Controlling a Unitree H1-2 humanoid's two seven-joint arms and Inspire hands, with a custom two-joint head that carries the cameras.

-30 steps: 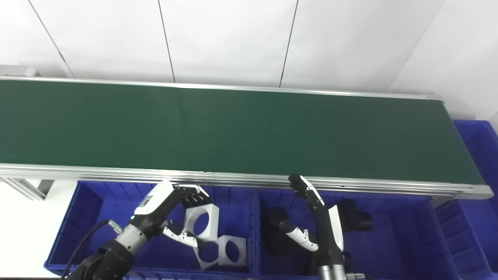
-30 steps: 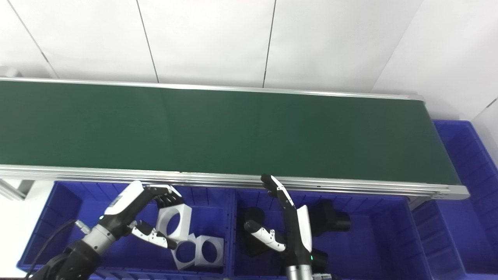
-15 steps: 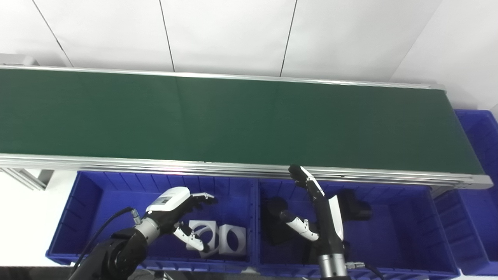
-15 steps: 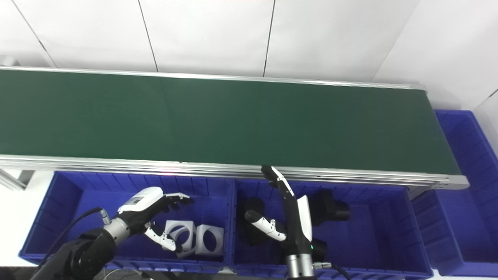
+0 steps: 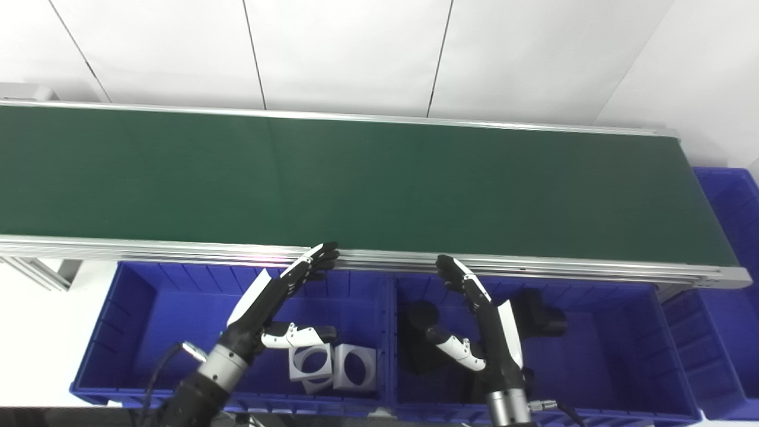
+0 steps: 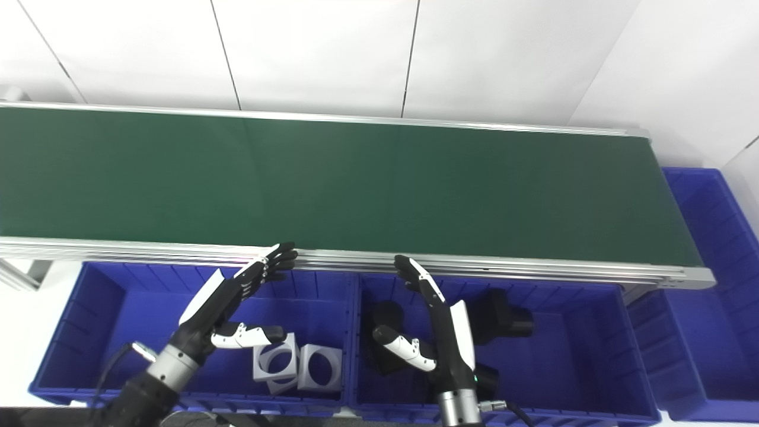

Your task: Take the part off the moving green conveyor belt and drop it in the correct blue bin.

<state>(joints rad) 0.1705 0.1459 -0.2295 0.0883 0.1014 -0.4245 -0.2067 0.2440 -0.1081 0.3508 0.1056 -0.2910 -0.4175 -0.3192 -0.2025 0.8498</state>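
Your left robot hand (image 5: pixel 270 296) has released the white part (image 5: pixel 311 362) into the left blue bin (image 5: pixel 142 296) and risen, fingers wide, toward the bare conveyor belt (image 5: pixel 356 178); right robot hand (image 5: pixel 483 320) waits wide, holding nothing.

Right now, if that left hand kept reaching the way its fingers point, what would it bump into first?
Probably the silver rail along the conveyor belt's near edge; the left hand's fingertips already sit at it, though depth is unclear.

The scene is evenly and brightly lit, and the white wall (image 5: pixel 356 53) is nearly washed out. A small pinkish glare is seen on the belt rail (image 5: pixel 273 258). Shadows are soft. Focus is sharp throughout; edges are slightly bowed.
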